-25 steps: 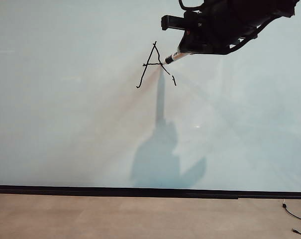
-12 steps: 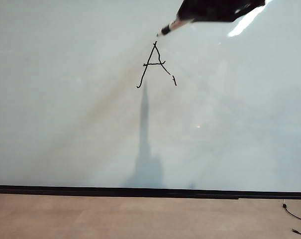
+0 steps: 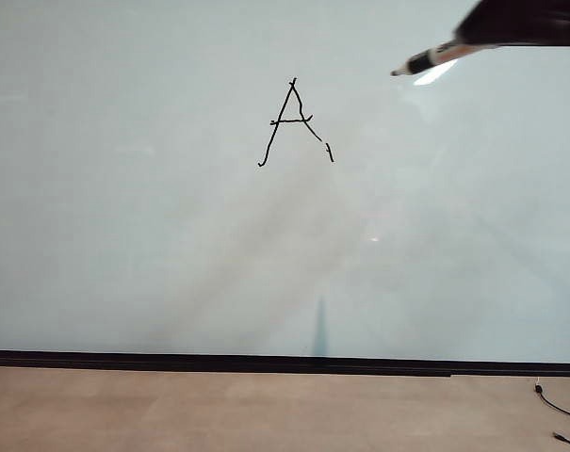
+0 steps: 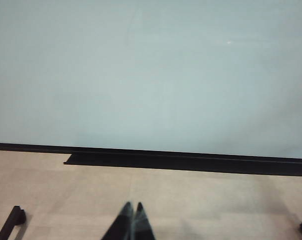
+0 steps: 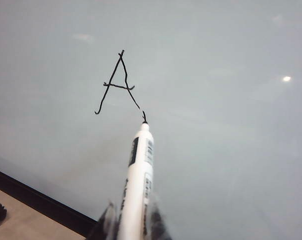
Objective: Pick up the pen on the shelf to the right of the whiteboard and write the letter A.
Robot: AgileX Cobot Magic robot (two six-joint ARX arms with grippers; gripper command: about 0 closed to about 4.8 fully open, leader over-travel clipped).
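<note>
Right claw [image 5: 133,220] clamps pen [image 5: 137,175], raised off whiteboard [image 3: 124,235] | left claw [image 4: 132,222] closed, low, empty

text: letter A [image 3: 294,122] | on: whiteboard [image 3: 124,235] | pen [image 5: 138,185] print: illegible

I seem to be working in a bare lab or office test corner. A huge glossy whiteboard [image 3: 153,235] fills nearly the whole frame, edged by a thin black strip [image 3: 266,362] low down. Tan floor [image 3: 219,410] runs along the bottom, and a loose black cable [image 3: 558,407] trails in the lower right corner.
</note>
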